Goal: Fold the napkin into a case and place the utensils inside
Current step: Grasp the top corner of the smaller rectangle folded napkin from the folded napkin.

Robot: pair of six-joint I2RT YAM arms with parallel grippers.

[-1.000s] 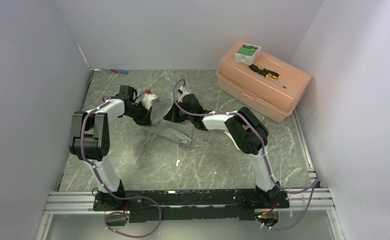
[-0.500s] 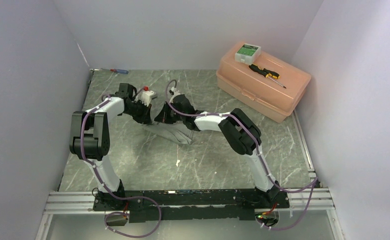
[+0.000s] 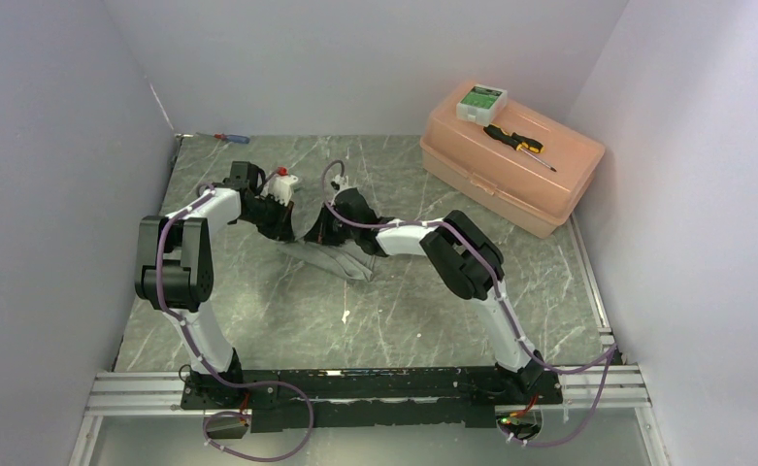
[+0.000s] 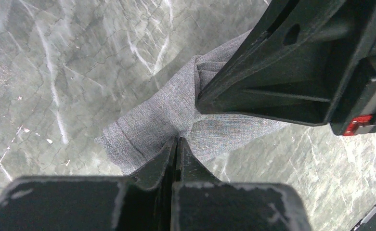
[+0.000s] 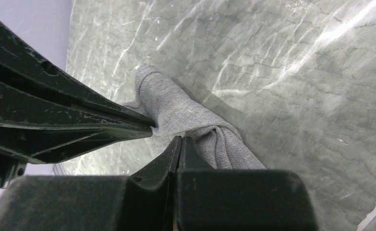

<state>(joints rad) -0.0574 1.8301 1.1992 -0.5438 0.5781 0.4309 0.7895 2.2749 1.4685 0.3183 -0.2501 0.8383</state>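
The grey napkin [image 3: 341,257] lies bunched on the marble table, one end lifted between my two grippers. My left gripper [image 3: 283,221] is shut on a napkin edge; in the left wrist view its tips [image 4: 177,140] pinch the cloth [image 4: 152,122]. My right gripper [image 3: 320,229] is shut but empty, at the napkin right beside it; in the right wrist view its tips [image 5: 180,138] are over the cloth [image 5: 176,108]. The two grippers are almost touching. Neither spoon is in view.
A peach plastic box [image 3: 496,170] stands at the back right, with a black-and-yellow screwdriver [image 3: 518,144] and a small white-and-green box [image 3: 481,101] on its lid. A red-and-blue screwdriver [image 3: 231,138] lies at the back left. Pale walls enclose the table.
My right gripper has moved left without the napkin, closing up to the left gripper. The cloth has stayed about as it was. The left gripper has shifted only slightly.
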